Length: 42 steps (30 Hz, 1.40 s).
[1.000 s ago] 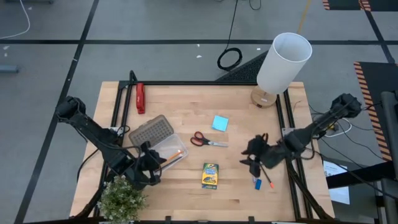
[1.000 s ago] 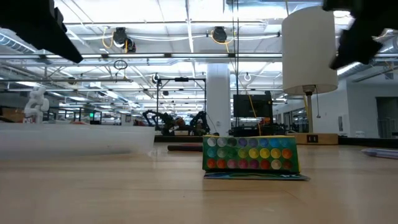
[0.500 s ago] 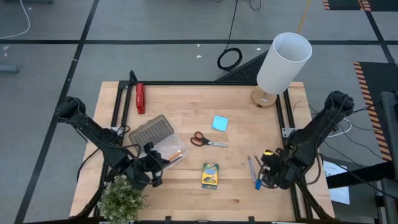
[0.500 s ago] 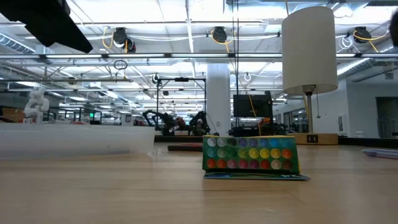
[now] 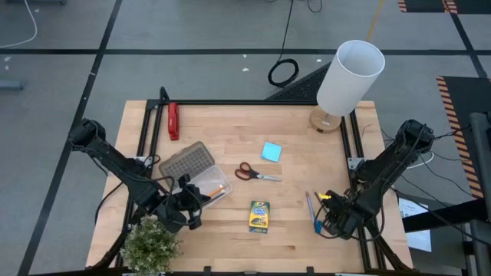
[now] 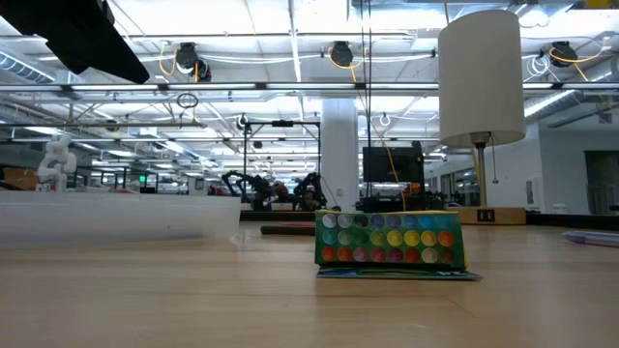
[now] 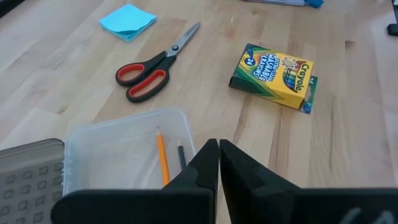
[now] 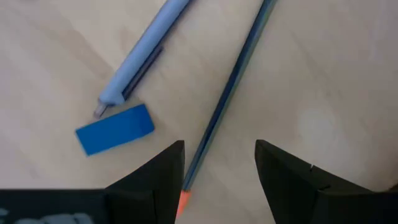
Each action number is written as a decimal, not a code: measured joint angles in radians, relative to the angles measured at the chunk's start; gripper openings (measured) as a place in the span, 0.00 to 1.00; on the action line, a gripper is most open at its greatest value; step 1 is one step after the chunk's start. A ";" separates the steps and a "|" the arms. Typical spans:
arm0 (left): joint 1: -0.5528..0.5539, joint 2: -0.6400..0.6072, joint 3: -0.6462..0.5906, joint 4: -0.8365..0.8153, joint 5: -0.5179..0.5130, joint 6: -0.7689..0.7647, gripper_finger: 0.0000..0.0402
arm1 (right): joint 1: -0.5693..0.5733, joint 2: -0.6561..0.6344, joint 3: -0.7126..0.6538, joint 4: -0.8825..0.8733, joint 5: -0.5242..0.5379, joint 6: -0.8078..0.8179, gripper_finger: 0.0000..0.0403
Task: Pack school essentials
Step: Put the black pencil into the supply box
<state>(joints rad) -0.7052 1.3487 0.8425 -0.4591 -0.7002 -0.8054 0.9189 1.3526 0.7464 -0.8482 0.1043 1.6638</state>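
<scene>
The wooden tabletop (image 5: pixel 230 238) carries one clear plastic case (image 7: pixel 124 152) at its left front, with a grey dotted lid (image 5: pixel 186 160) hinged open behind it. One orange pencil (image 7: pixel 163 163) and one dark pencil (image 7: pixel 181 155) already lie inside the case.

Items not yet packed, one of each:
- yellow-green crayon box (image 5: pixel 260 216), front centre;
- red-handled scissors (image 5: pixel 255 173), mid-tabletop;
- light-blue square notepad (image 5: pixel 271 152), just behind the scissors;
- blue pen (image 8: pixel 140 55), thin pencil (image 8: pixel 227 93) and blue eraser (image 8: pixel 114 129), grouped at the right front.

Key relation: the right end effector (image 8: pixel 217 165) hangs directly over the right-front group, fingers set wide. The thin pencil's long axis runs through the gap between them, its orange tip nearest the wrist. The pen lies nearly parallel beside it, and the eraser is just off the pen's clip end. The right arm is clearly the nearer arm for all three.

The left end effector (image 7: pixel 219 158) sits at the case's front edge, fingers pressed together, holding nothing.

Judgement: the next grasp is likely the thin pencil.
</scene>
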 joint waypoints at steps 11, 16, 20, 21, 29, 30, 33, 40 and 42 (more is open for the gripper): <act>0.000 0.000 0.000 0.000 0.000 0.025 0.04 | -0.043 0.129 0.003 0.046 -0.059 -0.083 0.40; 0.004 0.000 0.000 0.000 -0.004 0.026 0.07 | -0.056 0.141 0.004 0.069 -0.078 -0.114 0.25; 0.005 0.000 0.000 0.000 -0.004 0.026 0.06 | -0.070 0.139 0.003 0.064 -0.082 -0.124 0.11; 0.006 0.000 0.000 0.000 -0.004 0.030 0.05 | -0.076 0.139 0.003 0.057 -0.081 -0.128 0.08; 0.011 0.000 0.000 0.025 -0.006 0.042 0.02 | -0.122 0.067 -0.005 -0.089 -0.073 -0.159 0.04; 0.015 0.000 0.000 0.036 -0.006 0.044 0.02 | -0.128 0.052 -0.005 -0.108 -0.067 -0.160 0.04; 0.029 0.000 0.000 0.070 -0.008 0.053 0.04 | -0.138 -0.002 -0.004 -0.145 -0.030 -0.192 0.03; 0.072 0.000 0.000 0.226 0.009 0.252 0.21 | -0.206 -0.111 -0.002 -0.104 0.125 -0.368 0.02; 0.092 0.000 0.000 0.292 0.030 0.338 0.28 | -0.248 -0.125 -0.001 -0.078 0.138 -0.440 0.02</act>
<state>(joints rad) -0.6134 1.3491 0.8425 -0.1668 -0.6706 -0.4677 0.6708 1.2273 0.7450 -0.9265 0.2422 1.2239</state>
